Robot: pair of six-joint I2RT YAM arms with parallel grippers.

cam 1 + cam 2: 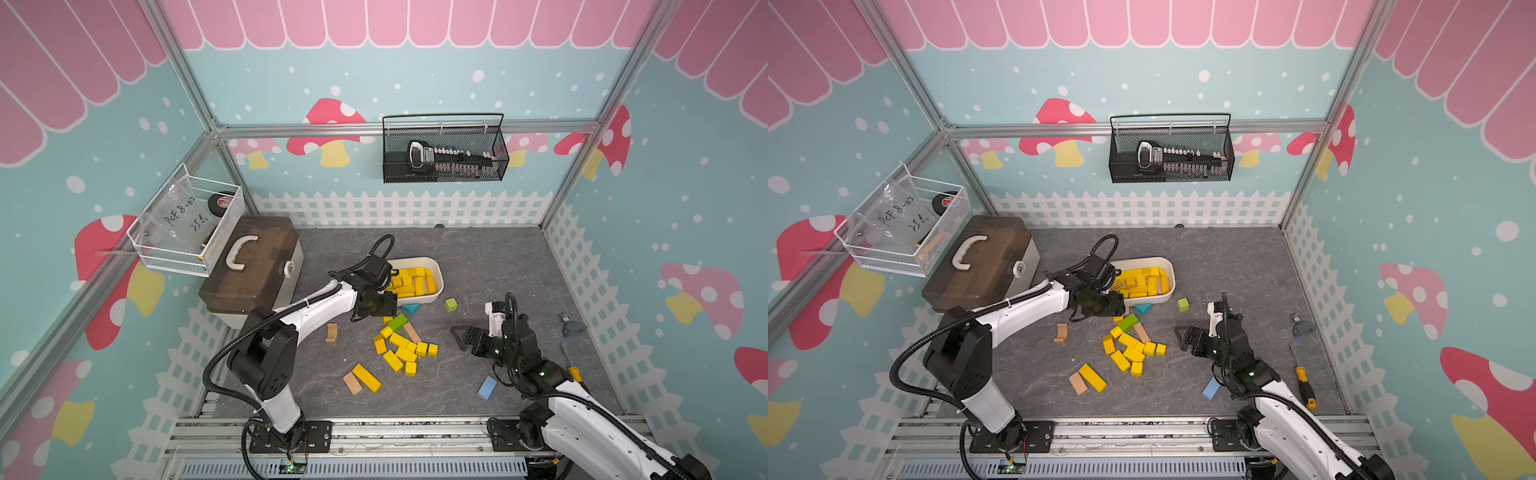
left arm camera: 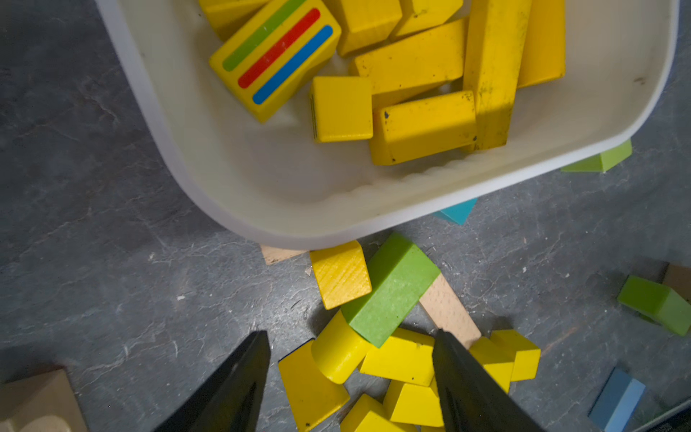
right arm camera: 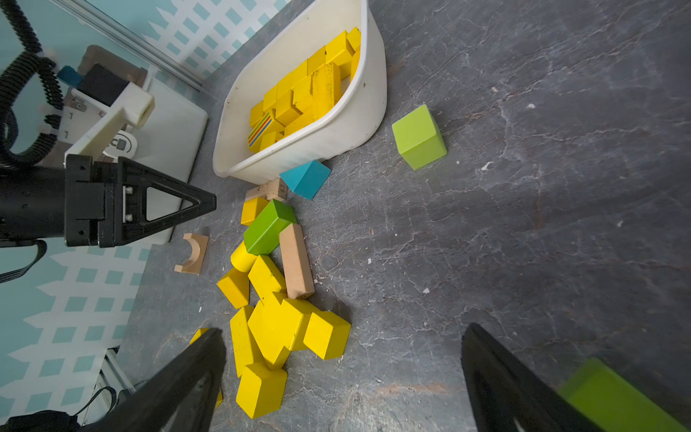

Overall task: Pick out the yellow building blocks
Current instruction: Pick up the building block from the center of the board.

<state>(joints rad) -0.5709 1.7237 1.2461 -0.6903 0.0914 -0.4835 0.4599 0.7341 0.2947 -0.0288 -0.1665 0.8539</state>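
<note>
nearest the arm bases, a long yellow bar [image 1: 366, 377] lies flat on the counter [image 1: 498, 257], touching a tan block [image 1: 352, 382] along one side. just beyond it, the loose yellow building blocks [image 1: 401, 349] sit in a tight cluster, many touching. they look like painted wood: light, stiff and smooth-faced, probably a little slippery. the sensible hold is across two flat parallel faces at mid-length, not on corners. the packed ones leave little room for a finger, so a cube at the cluster's edge should be easier to take.

the right end effector [image 3: 344, 331] hangs beside the cluster, spread wide and empty. the left end effector [image 2: 351, 338] hovers over the cluster's far end, jaws partly apart with nothing between them.

there a green brick [image 2: 389, 291] lies against some yellow pieces. it half hides a rounded yellow piece [image 2: 338, 351], whose full shape cannot be told.

farthest, the white tray [image 1: 436, 286] holds more yellow blocks, a striped block [image 2: 276, 56] among them. the left arm hides one end of the tray in both top views, and the lower layers cannot be counted.
</note>
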